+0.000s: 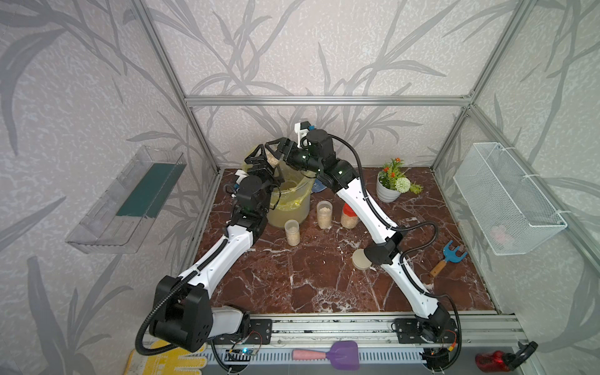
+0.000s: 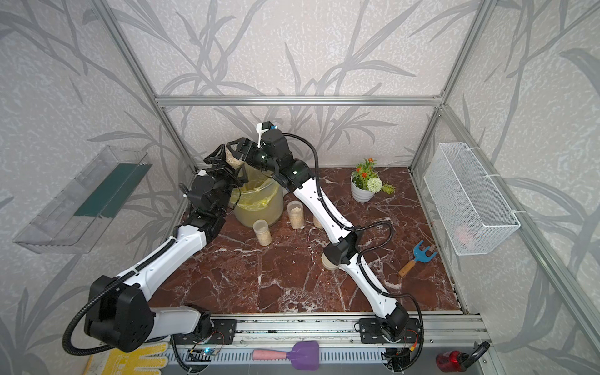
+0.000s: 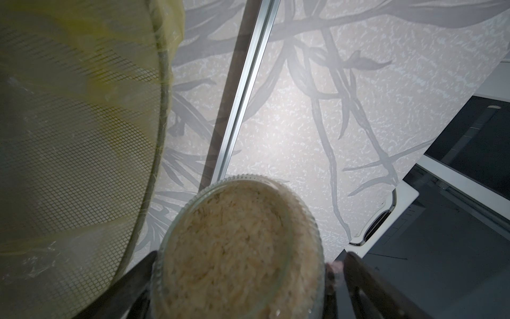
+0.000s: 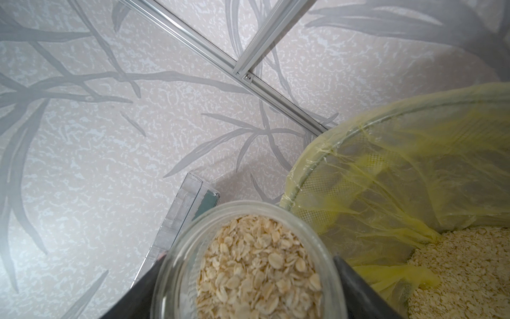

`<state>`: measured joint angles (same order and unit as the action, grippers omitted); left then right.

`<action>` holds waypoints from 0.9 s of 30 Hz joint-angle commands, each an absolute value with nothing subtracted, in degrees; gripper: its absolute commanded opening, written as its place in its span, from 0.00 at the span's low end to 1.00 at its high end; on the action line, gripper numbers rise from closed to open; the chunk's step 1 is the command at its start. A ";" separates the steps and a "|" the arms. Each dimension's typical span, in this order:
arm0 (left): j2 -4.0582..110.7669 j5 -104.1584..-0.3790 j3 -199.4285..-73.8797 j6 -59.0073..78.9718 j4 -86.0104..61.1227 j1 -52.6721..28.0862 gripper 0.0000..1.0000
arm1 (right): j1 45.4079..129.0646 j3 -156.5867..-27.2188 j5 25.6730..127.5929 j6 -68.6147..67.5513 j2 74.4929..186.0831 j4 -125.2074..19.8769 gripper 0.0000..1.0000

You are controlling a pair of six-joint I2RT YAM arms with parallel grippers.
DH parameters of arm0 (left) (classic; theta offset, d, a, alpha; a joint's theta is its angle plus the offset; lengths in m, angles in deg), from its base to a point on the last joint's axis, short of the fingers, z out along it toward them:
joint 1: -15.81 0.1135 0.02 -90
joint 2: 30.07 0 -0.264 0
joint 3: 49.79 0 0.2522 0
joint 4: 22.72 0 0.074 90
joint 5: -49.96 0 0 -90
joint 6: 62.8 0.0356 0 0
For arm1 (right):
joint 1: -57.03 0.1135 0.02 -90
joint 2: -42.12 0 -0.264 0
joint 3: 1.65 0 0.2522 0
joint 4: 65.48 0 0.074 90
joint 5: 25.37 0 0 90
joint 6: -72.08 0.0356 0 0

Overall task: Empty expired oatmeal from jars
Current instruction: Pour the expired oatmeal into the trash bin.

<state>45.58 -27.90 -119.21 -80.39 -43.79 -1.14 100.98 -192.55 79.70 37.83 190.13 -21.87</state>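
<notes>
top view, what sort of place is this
Probably a staged robot test cell: aluminium frame with wallpapered panels, left arm and right arm mounted on a front rail, a flower pot on the marble-look tabletop.

four jars point(image 1: 292, 232), it seems; one bucket point(image 1: 292, 212), one pot point(image 1: 386, 192), one lid point(image 1: 360, 259).

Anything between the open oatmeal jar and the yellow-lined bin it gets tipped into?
Nothing visible does. The jar, lid off, sits in the right gripper right beside the bin's open mouth; the left gripper, open, flanks the jar, clear of that gap.
</notes>
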 commanded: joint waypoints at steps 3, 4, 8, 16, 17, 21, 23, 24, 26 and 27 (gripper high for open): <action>45.74 -25.69 -119.38 -82.29 -47.73 0.15 0.99 | 101.37 -197.17 81.21 38.28 189.20 -25.61 0.00; 45.85 -25.47 -119.36 -82.53 -47.91 0.19 0.99 | 101.42 -197.21 81.37 38.33 189.17 -25.63 0.00; 45.41 -24.40 -118.42 -82.71 -48.03 0.91 0.99 | 101.58 -197.19 81.27 38.33 189.14 -25.81 0.00; 47.82 -25.89 -120.59 -81.62 -50.69 1.61 0.99 | 101.67 -197.25 81.80 38.94 189.36 -26.38 0.00; 48.11 -26.37 -120.89 -81.56 -50.55 1.62 0.99 | 101.68 -197.17 81.78 38.99 189.40 -26.50 0.00; 48.74 -26.52 -121.29 -81.51 -51.44 1.55 0.99 | 101.79 -197.17 81.69 39.43 189.52 -27.10 0.00; 49.27 -26.56 -121.59 -81.25 -53.39 1.57 0.99 | 101.85 -197.10 81.86 39.56 189.72 -27.28 0.00; 49.69 -27.00 -122.05 -81.34 -53.78 1.56 0.99 | 101.95 -197.08 81.99 39.65 189.78 -27.38 0.00; 50.41 -27.87 -123.11 -80.98 -54.58 1.50 0.99 | 102.03 -197.12 82.04 39.75 189.90 -27.33 0.00; 50.84 -28.11 -123.52 -80.74 -55.11 1.53 0.99 | 102.06 -197.08 82.12 39.74 189.96 -27.42 0.00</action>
